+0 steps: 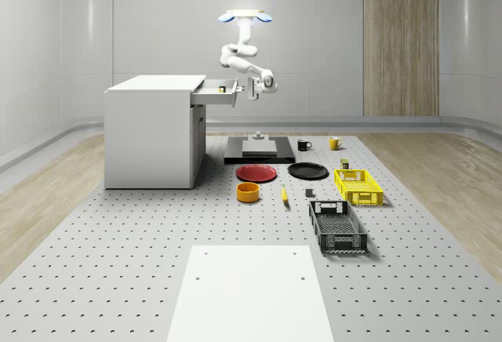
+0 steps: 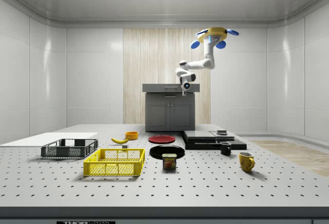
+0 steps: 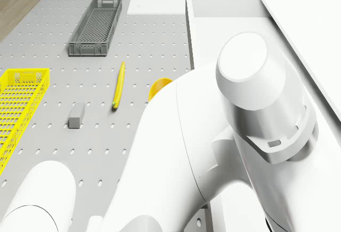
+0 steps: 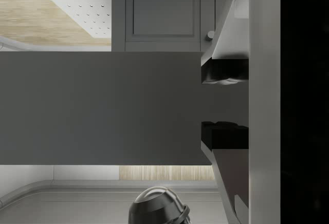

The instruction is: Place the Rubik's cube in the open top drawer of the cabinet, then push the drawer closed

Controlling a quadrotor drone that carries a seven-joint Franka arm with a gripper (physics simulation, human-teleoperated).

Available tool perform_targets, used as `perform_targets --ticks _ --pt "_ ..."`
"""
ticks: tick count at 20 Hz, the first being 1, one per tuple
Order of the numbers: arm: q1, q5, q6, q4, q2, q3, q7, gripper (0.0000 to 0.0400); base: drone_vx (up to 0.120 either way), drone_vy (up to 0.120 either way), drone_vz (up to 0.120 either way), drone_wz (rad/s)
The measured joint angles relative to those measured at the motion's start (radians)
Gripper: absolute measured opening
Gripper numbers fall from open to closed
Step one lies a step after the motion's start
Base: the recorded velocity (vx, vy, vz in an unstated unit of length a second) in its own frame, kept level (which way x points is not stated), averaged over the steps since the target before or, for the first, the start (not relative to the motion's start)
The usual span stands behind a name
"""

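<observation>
So the drone (image 1: 245,17) is hovering up high, just off the drawer side of the cabinet (image 1: 153,132), with its arm (image 1: 239,58) folded down toward the open top drawer (image 1: 216,93). The gripper (image 1: 252,89) sits right at the drawer's front panel, and in the wrist view the two fingers (image 4: 224,71) are spread apart with nothing between them, facing that flat grey drawer front. The cube (image 1: 222,87) is already lying inside the drawer, you can spot a bit of colour poking above the rim. On the table there's a red plate (image 1: 256,172), a black plate (image 1: 307,171), an orange bowl (image 1: 248,192), a banana (image 1: 284,194), a yellow crate (image 1: 358,186) and a dark crate (image 1: 336,227).
</observation>
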Motion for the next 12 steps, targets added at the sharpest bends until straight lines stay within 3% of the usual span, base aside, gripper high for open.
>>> perform_targets --ticks 9,12 --pt "0.133 -0.146 -0.005 -0.084 -0.02 -0.024 -0.094 0.0105 0.0 0.0 0.0 0.0" --pt "0.183 -0.198 -0.007 -0.117 -0.022 -0.04 -0.078 0.0105 0.0 0.0 0.0 0.0"
